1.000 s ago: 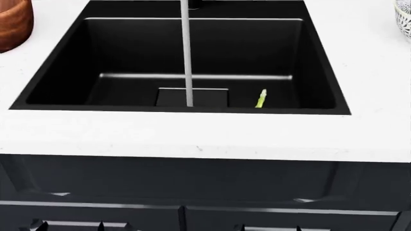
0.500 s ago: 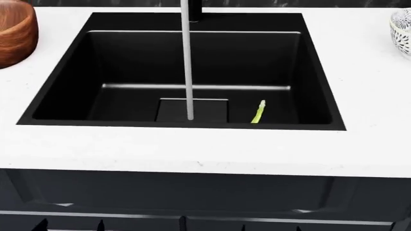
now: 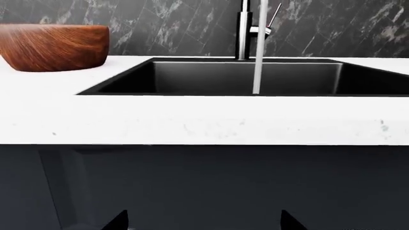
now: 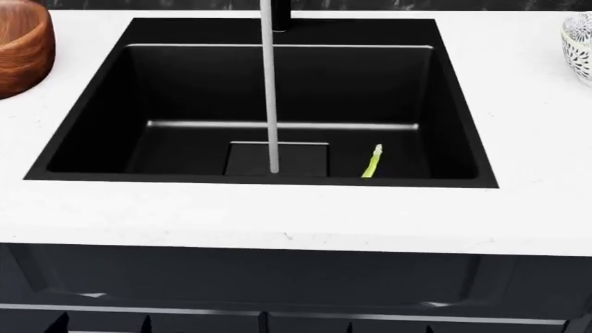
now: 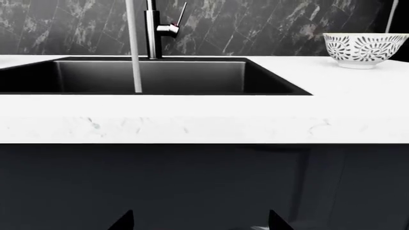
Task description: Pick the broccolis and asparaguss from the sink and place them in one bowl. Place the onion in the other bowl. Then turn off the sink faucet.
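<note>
From my seat the white desk [image 4: 277, 215] fills most of what I see, with dark cabinet fronts [image 4: 277, 284] below its front edge and a dark marbled wall [image 5: 268, 24] behind it. Set into the desk is the sink [image 4: 120, 118], a deep black basin with a square drain panel [image 4: 301, 158] in its floor. The sink faucet [image 5: 152, 28] stands at the back rim, and a pale stream of water [image 4: 271, 90] falls straight from it onto the drain panel. The wooden bowl [image 3: 56, 46] sits on the desk to the left of the sink, well apart from the patterned bowl [image 5: 364, 48] on the desk to the right. A single asparagus [image 4: 372, 162] lies on the sink floor just right of the drain panel, its near end hidden by the front rim; I see no other vegetable in the basin from here. Of each gripper I catch only two dark fingertips at the picture's edge, left [image 3: 201, 223] and right [image 5: 195, 221], spread apart with nothing between them.
</note>
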Motion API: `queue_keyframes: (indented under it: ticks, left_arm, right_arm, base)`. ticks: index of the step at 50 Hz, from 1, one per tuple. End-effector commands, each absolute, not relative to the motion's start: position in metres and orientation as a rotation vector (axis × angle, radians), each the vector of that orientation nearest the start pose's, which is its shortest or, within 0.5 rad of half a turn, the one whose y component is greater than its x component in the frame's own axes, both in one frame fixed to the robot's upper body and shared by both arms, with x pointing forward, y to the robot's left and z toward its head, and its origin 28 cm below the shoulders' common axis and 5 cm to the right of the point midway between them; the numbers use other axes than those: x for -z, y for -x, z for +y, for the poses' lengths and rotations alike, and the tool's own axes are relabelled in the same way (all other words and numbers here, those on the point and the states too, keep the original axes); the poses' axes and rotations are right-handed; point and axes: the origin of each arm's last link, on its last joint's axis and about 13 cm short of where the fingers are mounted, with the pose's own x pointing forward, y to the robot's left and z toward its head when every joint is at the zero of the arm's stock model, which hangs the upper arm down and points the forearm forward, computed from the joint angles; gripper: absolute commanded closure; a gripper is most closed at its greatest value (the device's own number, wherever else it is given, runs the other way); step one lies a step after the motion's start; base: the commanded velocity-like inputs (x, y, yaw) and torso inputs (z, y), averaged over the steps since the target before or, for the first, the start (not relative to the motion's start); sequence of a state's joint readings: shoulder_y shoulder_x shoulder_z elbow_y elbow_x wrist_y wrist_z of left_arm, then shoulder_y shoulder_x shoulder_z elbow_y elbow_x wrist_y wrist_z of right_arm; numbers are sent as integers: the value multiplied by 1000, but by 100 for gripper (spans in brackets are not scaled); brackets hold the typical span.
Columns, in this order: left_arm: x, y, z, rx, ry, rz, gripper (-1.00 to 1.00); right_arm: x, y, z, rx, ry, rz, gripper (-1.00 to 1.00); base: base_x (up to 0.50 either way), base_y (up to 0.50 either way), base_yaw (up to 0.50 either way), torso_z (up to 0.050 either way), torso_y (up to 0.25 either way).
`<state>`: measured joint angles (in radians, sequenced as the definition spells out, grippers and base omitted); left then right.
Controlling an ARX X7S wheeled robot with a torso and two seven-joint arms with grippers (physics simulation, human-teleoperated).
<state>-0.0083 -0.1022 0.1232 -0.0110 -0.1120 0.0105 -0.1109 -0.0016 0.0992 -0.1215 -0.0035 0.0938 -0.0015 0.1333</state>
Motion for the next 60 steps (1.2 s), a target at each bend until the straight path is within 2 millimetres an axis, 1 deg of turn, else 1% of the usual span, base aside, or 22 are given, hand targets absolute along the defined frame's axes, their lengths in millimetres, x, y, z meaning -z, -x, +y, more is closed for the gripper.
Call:
queue_keyframes:
  ticks: [1, 5, 7, 8, 10, 13, 14, 17, 20, 23, 27, 31, 33, 38, 40, 41, 44, 46, 47, 51, 54, 60]
  left_arm:
    - [-10, -211, 206, 8, 1, 1, -100]
    - [-12, -213, 208, -7, 0, 3, -100]
    - [-15, -209, 207, 18, 50, 35, -100]
    - [-17, -210, 207, 5, 38, 26, -100]
    - [-20, -212, 206, -23, 31, 54, -100]
    - [-41, -216, 208, -30, 36, 26, -100]
    - [-50, -219, 208, -1, 62, 72, -100]
    - [-84, -224, 209, 40, 27, 24, -100]
    - [-111, -236, 208, 11, -11, 28, -100]
    - [-145, -251, 209, 13, 1, -15, -100]
    - [-188, -273, 205, 47, -27, -71, -100]
    - [-229, -302, 199, 77, 1, -63, -100]
    - [-239, -314, 199, 48, -6, -57, -100]
    - [-259, -338, 196, 82, 3, -14, -100]
    - [-265, -344, 197, 65, -28, -44, -100]
    - [-266, -347, 198, 62, -12, -26, -100]
    - [-268, -356, 198, 81, -12, 14, -100]
    - [-276, -365, 196, 94, -2, 40, -100]
    - [-283, -376, 196, 88, -8, 45, -100]
    - [-300, -394, 196, 79, -41, 43, -100]
    - [-302, -406, 196, 64, -57, 64, -100]
    - [-290, -419, 203, 40, -59, 126, -100]
  right_arm:
    - [-12, -209, -94, 5, 19, 19, -100]
    - [-13, -209, -94, 0, 25, 16, -100]
    - [-14, -210, -92, -14, -44, -13, -100]
    - [-14, -211, -92, -2, 20, 17, -100]
    - [-25, -215, -91, -3, -3, -23, -100]
    - [-43, -221, -92, 3, 24, -44, -100]
    - [-54, -226, -93, 6, 47, -48, -100]
    - [-91, -238, -99, 14, 45, -61, -100]
    - [-120, -246, -103, 10, 86, -97, -100]
    - [-153, -254, -108, 4, 119, -119, -100]
    - [-211, -287, -118, -31, 115, -153, -100]
    - [-243, -309, -128, -57, 86, -119, -100]
    - [-253, -316, -132, -73, 92, -156, -100]
    - [-270, -322, -143, -55, 107, -145, -100]
    - [-269, -322, -148, -53, 85, -148, -100]
    - [-268, -322, -150, -35, 126, -117, -100]
    - [-261, -325, -157, -44, 80, -91, -100]
    - [-264, -331, -161, -43, 31, -69, -100]
    - [-274, -338, -168, -27, 39, -60, -100]
    - [-286, -355, -180, 1, 31, -1, -100]
    - [-300, -368, -184, -6, 14, 2, -100]
    - [-297, -373, -183, -30, 47, 38, -100]
  base:
    - [0, 0, 0, 0, 0]
    - [0, 0, 0, 0, 0]
    - [0, 0, 0, 0, 0]
    - [0, 0, 0, 0, 0]
    - [0, 0, 0, 0, 0]
    - [0, 0, 0, 0, 0]
    - [0, 0, 0, 0, 0]
    - [0, 0, 0, 0, 0]
    - [0, 0, 0, 0, 0]
    - [0, 0, 0, 0, 0]
    - [0, 0, 0, 0, 0]
    - [0, 0, 0, 0, 0]
    - [0, 0, 0, 0, 0]
    - [0, 0, 0, 0, 0]
    - [0, 0, 0, 0, 0]
    - [0, 0, 0, 0, 0]
    - [0, 0, 0, 0, 0]
    - [0, 0, 0, 0, 0]
    - [0, 0, 0, 0, 0]
    - [0, 0, 0, 0, 0]
    - [0, 0, 0, 0, 0]
    - [0, 0, 0, 0, 0]
